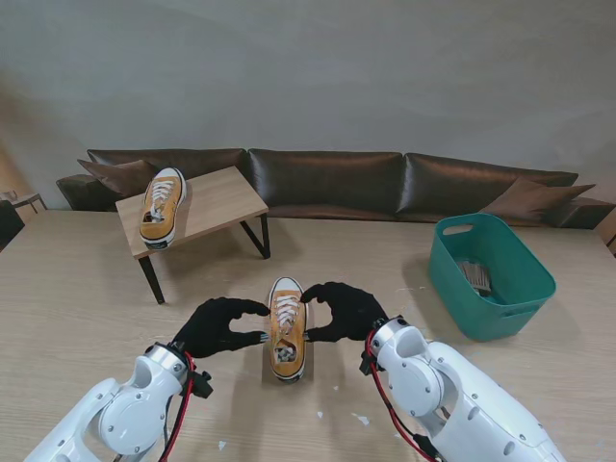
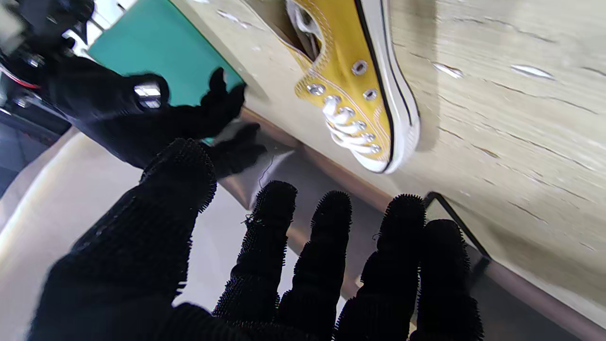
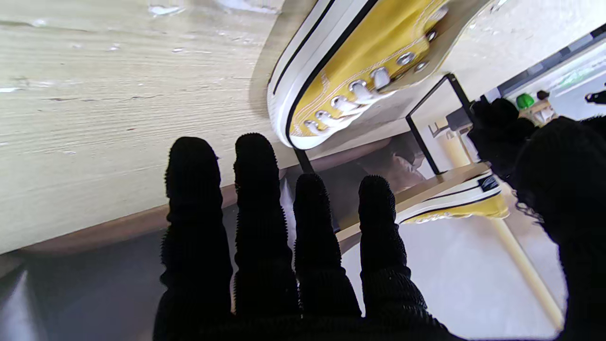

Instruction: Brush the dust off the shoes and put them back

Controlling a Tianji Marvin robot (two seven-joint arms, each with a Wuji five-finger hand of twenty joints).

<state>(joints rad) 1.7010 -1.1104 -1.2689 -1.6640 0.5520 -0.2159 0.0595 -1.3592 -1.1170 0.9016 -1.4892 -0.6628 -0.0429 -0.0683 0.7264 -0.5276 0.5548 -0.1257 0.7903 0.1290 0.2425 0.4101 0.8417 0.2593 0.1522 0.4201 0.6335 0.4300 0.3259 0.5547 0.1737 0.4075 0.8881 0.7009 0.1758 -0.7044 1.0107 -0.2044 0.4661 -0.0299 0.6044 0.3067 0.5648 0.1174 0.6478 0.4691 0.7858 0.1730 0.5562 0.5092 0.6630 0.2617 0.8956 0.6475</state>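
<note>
The near shoe (image 1: 287, 329) lies on the worktop (image 1: 77, 289), toe pointing away from the robot, between the two black-gloved hands. The left robot hand (image 1: 223, 325) and the right robot hand (image 1: 344, 310) flank it, each with thumb and fingers curved toward it in a wide C; neither holds anything, and from the stand view I cannot tell whether the fingertips touch its sides. Both wrist views show the fingers spread with the shoe ahead of them, not gripped.

The second shoe (image 1: 162, 206) sits on the small stand (image 1: 207, 202) at the back left, well apart. A teal bin (image 1: 493, 274) at the right holds what may be the brush (image 1: 474, 276); it is too small to be sure.

The risk, as I see it: if one hand closes sooner than the other, the shoe could skid or twist sideways, or tip onto its side. A squeeze only on the soft canvas upper may collapse it and let it slip.
</note>
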